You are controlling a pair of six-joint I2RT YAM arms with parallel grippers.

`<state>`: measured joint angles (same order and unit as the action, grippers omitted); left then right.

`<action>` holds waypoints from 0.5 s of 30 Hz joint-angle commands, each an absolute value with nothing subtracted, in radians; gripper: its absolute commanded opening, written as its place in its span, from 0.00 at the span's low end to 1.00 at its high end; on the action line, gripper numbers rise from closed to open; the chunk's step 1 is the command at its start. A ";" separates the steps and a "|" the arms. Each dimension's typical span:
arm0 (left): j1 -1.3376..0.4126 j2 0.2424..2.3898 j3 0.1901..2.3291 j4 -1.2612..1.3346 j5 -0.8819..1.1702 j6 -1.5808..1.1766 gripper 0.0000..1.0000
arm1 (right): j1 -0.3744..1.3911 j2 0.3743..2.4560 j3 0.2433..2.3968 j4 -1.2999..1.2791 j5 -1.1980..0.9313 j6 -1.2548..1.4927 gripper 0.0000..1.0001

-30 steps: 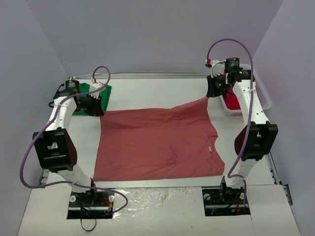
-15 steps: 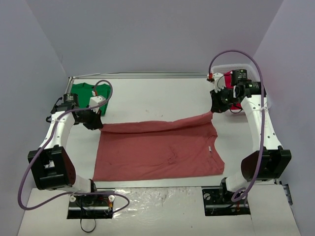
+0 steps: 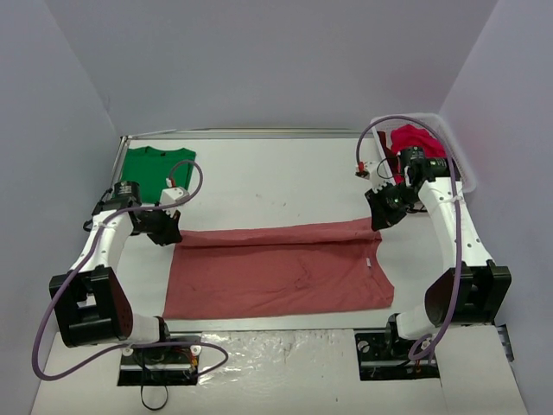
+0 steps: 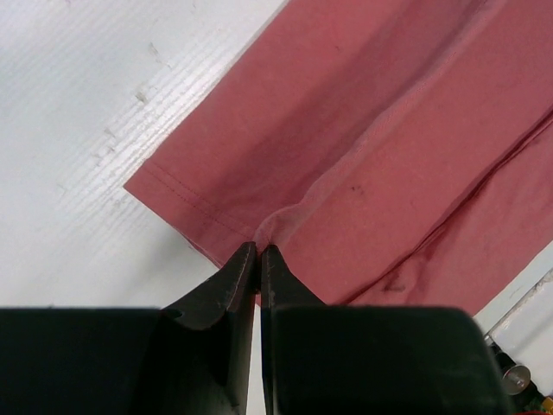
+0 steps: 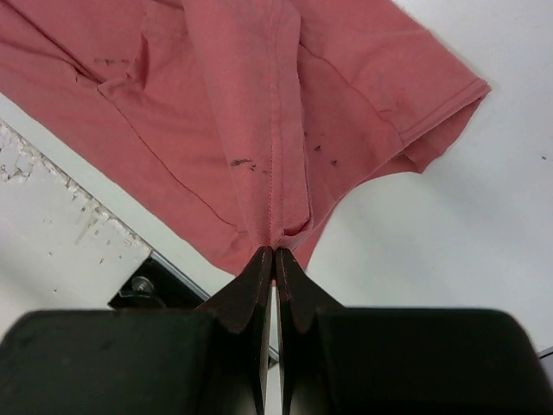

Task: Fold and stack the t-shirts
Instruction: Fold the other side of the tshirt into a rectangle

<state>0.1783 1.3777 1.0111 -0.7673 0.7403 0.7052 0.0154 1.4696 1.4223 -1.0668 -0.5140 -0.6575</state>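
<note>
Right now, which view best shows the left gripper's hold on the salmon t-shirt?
Left wrist view: the left gripper is shut on a pinched ridge of the salmon t-shirt by its hem. The top view shows that gripper at the shirt's far left corner, pinch too small. The right wrist view shows only the right gripper pinching.

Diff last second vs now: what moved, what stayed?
Both arms pulled back toward their bases: left gripper and right gripper, each shut on the salmon t-shirt at its far edge, dragged that edge nearward, folding it over. Nothing grasped or released. The green t-shirt and basket stayed put.
</note>
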 commanded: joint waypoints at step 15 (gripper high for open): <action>0.184 1.292 0.975 -1.002 0.750 1.069 0.29 | 0.081 1.479 1.183 -1.184 -0.488 -0.834 0.59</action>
